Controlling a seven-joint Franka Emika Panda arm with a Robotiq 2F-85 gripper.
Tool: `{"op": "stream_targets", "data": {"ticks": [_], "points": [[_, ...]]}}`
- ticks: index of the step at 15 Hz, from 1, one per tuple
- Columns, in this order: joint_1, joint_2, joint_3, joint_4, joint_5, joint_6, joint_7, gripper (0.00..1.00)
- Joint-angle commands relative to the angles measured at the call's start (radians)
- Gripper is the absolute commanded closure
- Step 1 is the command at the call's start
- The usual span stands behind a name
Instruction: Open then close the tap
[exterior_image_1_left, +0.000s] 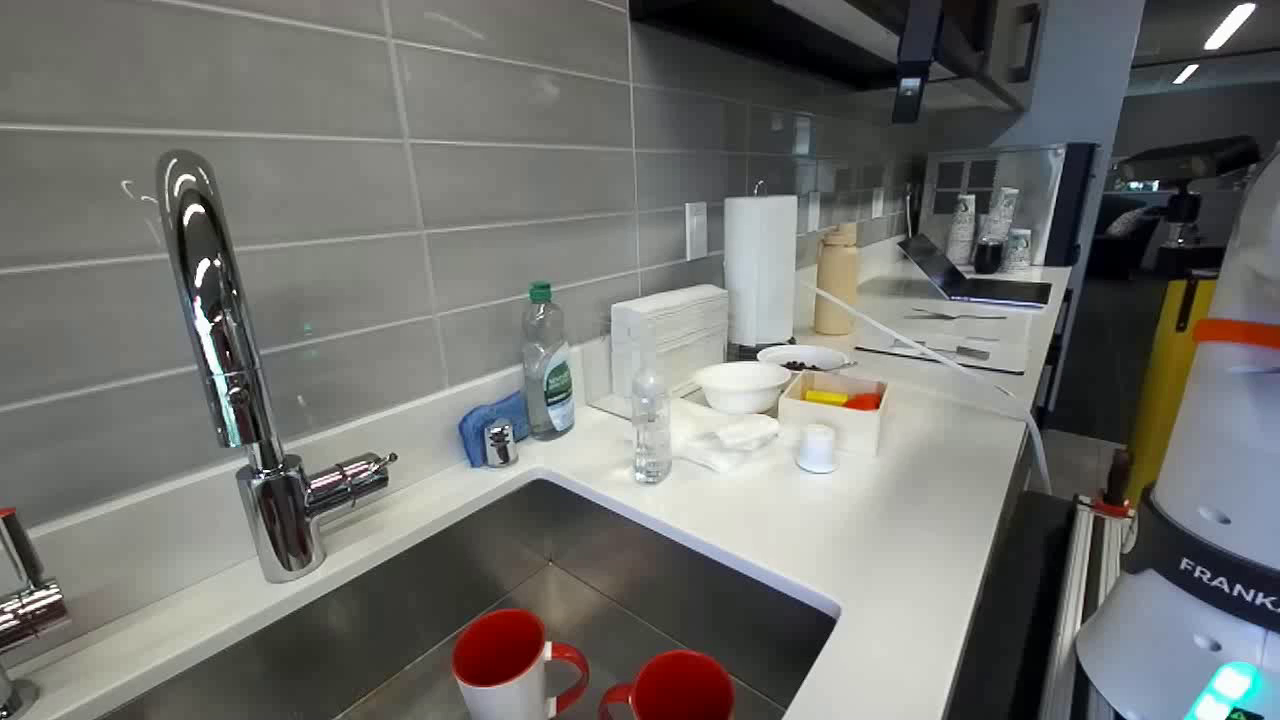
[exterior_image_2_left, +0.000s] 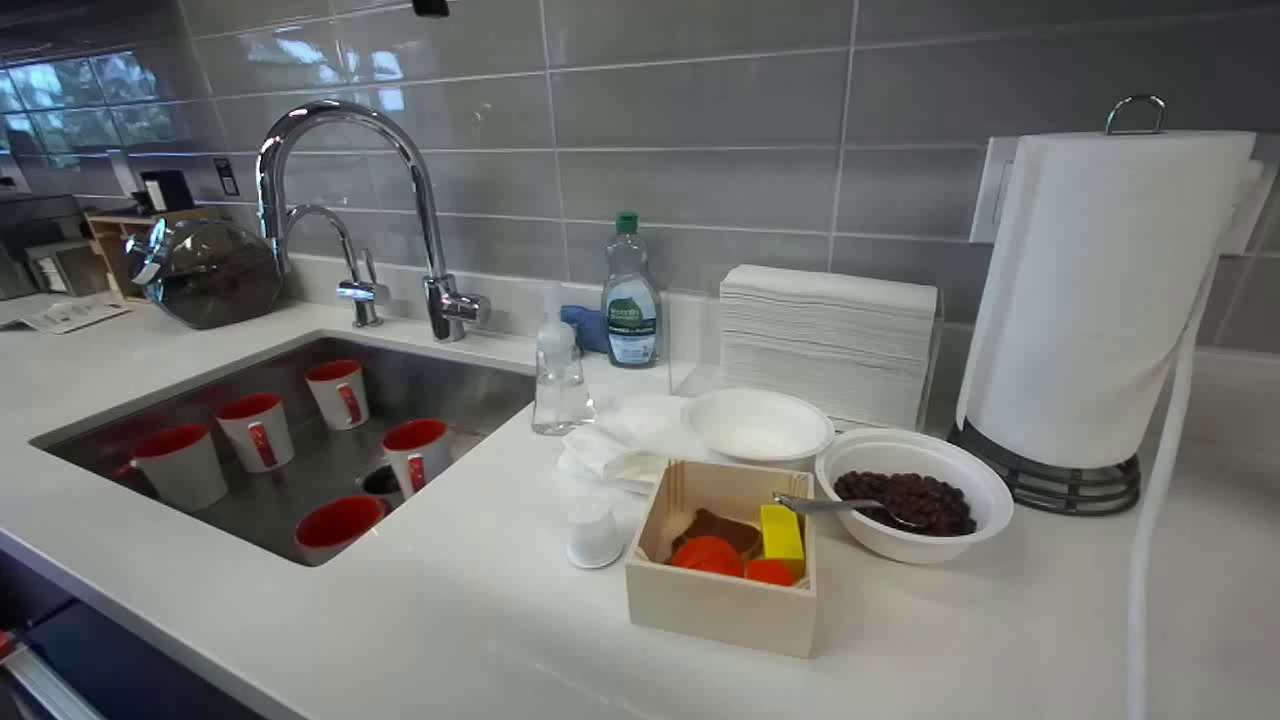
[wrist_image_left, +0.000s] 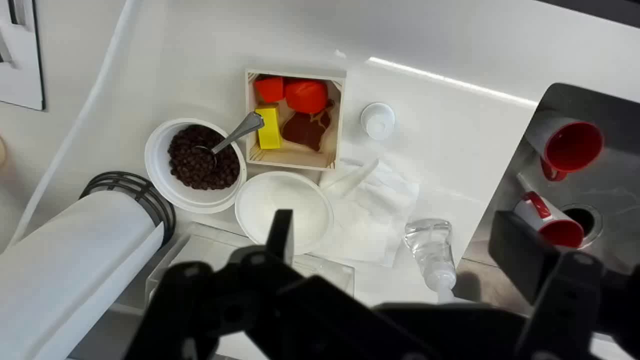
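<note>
Occupying the sink (exterior_image_2_left: 462, 392) beside the tap (exterior_image_1_left: 240, 400) are apparently five red-lined mugs (exterior_image_2_left: 258, 432).

Wall tiles (exterior_image_1_left: 520, 190), glossy grey, pale grout (exterior_image_1_left: 408, 141); wall plate (exterior_image_1_left: 696, 231), white; countertop (exterior_image_1_left: 920, 480), white; overhead cabinet (exterior_image_1_left: 760, 40), dark; two ceiling lights (exterior_image_1_left: 1229, 27), lit; window reflection (exterior_image_2_left: 85, 100), multi-paned; floor (exterior_image_1_left: 1092, 350), dark
</note>
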Motion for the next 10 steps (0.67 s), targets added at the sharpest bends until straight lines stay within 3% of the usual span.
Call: {"op": "stream_targets", "data": {"ticks": [1,6,10], "points": [[0.015,-0.002,-0.009,0.004,-0.008,-0.005,0.009,0.0],[0.015,-0.002,-0.009,0.005,-0.008,-0.005,0.009,0.0],[0.046,0.063,0.11,0.057,0.026,-0.03,0.144,0.0]]}}
